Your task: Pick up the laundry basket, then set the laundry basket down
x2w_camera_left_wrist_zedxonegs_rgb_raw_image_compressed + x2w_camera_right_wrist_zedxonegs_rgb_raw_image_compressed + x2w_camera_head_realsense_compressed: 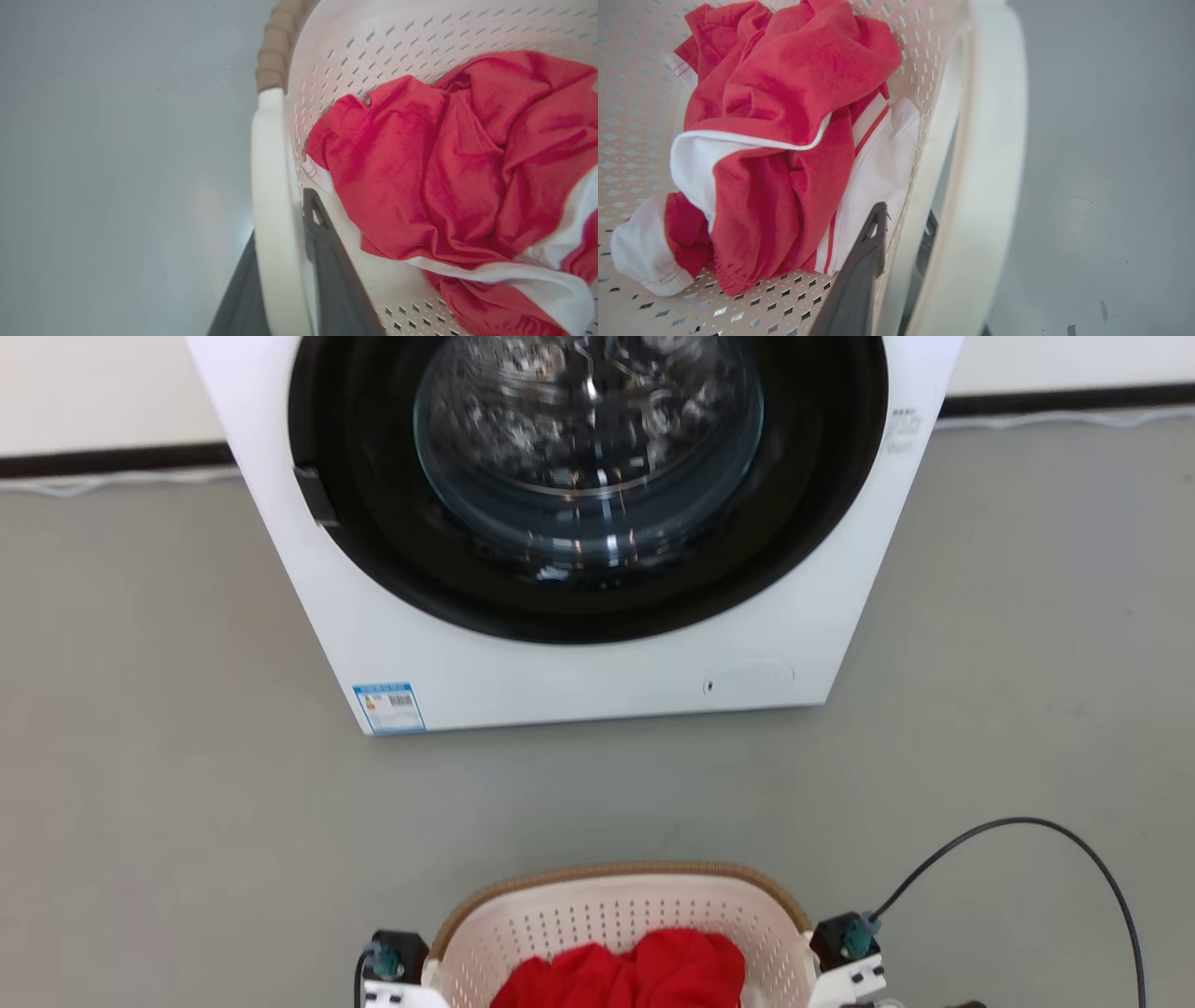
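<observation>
Laundry basket (616,915), a small cream-white perforated plastic tub with a brown woven-look rim, is at the near edge of the head view, held between both arms. The left end effector (280,224) is narrowed onto the white loop handle (271,163) on the basket's left, with one dark finger inside the wall and one outside. The right end effector (903,224) is pinched on the right side, one finger inside and the other in the gap behind the right loop handle (985,163).

The grasp looks done. Whether the laundry basket is off the grey floor (187,756) I cannot tell for sure, though the floor looks soft and distant past both handles, which suggests a lift. Setting it down remains.

A crumpled red and white garment (444,163) lies inside. Farther off stands a big white front-loading washing machine (579,681), its door shut, with a strip of floor between it and the basket. A thin black cable (1027,821) arcs at the near right, close to that arm, and could snag.
</observation>
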{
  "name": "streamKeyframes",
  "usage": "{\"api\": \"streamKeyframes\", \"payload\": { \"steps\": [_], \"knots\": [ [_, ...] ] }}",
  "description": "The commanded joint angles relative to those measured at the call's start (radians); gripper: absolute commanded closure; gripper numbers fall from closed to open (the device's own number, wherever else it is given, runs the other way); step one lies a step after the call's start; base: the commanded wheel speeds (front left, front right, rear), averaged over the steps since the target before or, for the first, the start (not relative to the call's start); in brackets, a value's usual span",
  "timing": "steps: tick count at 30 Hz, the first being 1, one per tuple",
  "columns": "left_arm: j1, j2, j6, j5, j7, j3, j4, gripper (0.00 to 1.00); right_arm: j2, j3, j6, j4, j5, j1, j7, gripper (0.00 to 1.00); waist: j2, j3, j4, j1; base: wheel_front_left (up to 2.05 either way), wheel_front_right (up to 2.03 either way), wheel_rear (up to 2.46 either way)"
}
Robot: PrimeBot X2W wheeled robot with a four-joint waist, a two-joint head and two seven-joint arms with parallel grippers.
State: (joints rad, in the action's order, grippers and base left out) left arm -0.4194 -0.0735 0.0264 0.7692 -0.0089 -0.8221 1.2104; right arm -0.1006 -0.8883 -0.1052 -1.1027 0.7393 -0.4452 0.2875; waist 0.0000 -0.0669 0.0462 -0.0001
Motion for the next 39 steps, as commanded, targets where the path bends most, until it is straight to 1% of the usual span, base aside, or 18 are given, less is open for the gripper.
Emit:
{"api": "streamKeyframes", "payload": {
  "steps": [1,7,19,39],
  "knots": [
    [-0.003,0.023,0.015,0.008,0.0,0.003,-0.036,1.0,0.05,-0.025,-0.026,0.047,0.005,-0.003,-0.011,1.0,0.0,0.036,-0.007,0.0001,0.0,0.0,0.0],
    [0.024,0.023,0.004,0.039,0.007,-0.019,-0.039,1.0,0.05,-0.049,-0.026,0.058,0.034,0.016,0.015,1.0,0.0,0.069,-0.003,0.0001,0.0,0.0,0.0],
    [0.043,0.023,0.004,0.078,0.038,-0.067,-0.031,1.0,0.05,-0.09,-0.026,0.075,0.077,0.042,0.042,1.0,0.0,0.11,0.017,0.0001,0.0,0.0,0.0],
    [0.037,0.023,0.002,0.117,0.041,-0.111,-0.016,1.0,0.05,-0.125,-0.026,0.06,0.117,0.028,0.033,1.0,0.0,0.116,0.029,0.0001,0.0,0.0,0.0]
  ]
}}
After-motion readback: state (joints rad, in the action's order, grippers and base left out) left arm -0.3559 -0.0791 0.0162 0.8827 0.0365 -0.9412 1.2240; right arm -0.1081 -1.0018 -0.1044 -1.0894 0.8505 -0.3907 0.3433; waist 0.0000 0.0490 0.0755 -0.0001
